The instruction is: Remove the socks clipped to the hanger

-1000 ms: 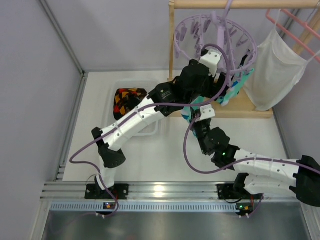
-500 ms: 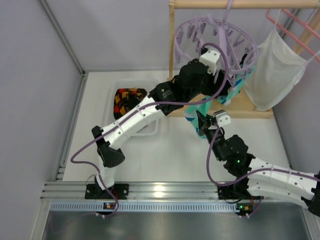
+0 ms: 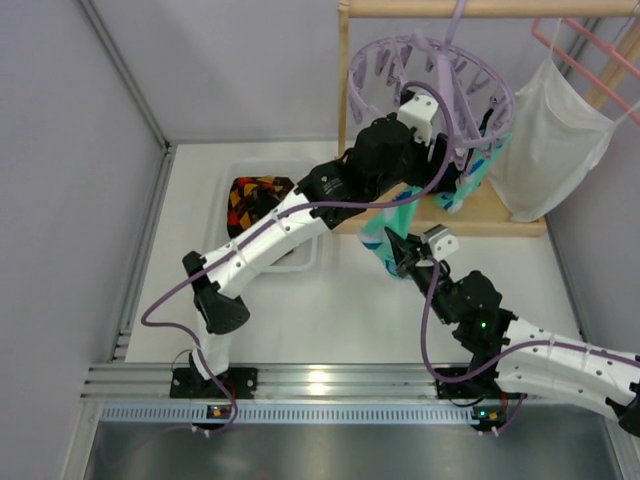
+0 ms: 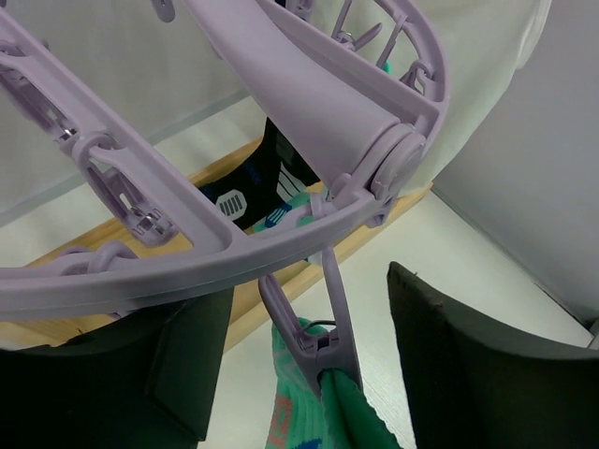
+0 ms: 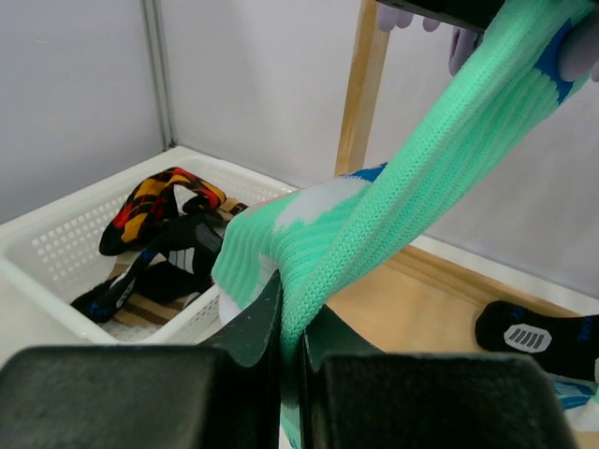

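The lavender hanger (image 3: 432,75) hangs from the wooden rack. In the left wrist view its ring (image 4: 309,103) fills the top. A clip peg (image 4: 318,341) under it grips the mint-teal sock (image 4: 314,416). My left gripper (image 4: 309,365) is open, with one finger on each side of that peg and not touching it. In the top view it (image 3: 435,165) sits under the ring. My right gripper (image 5: 298,351) is shut on the mint-teal sock (image 5: 402,201), which is stretched taut up toward the peg. In the top view this gripper (image 3: 400,250) holds the sock (image 3: 385,228) below the hanger. More socks (image 3: 478,172) hang on the ring's right side.
A white basket (image 3: 305,262) at the left holds an argyle sock (image 3: 255,195) and dark socks (image 5: 168,267). A black sock (image 5: 524,337) lies over the rack's wooden base (image 3: 500,215). A white mesh bag (image 3: 545,140) and a pink wire hanger (image 3: 590,50) hang at the right.
My right arm has drawn back toward the near edge with the mint-teal sock, pulling it taut. My left gripper has shifted slightly up and left under the ring.
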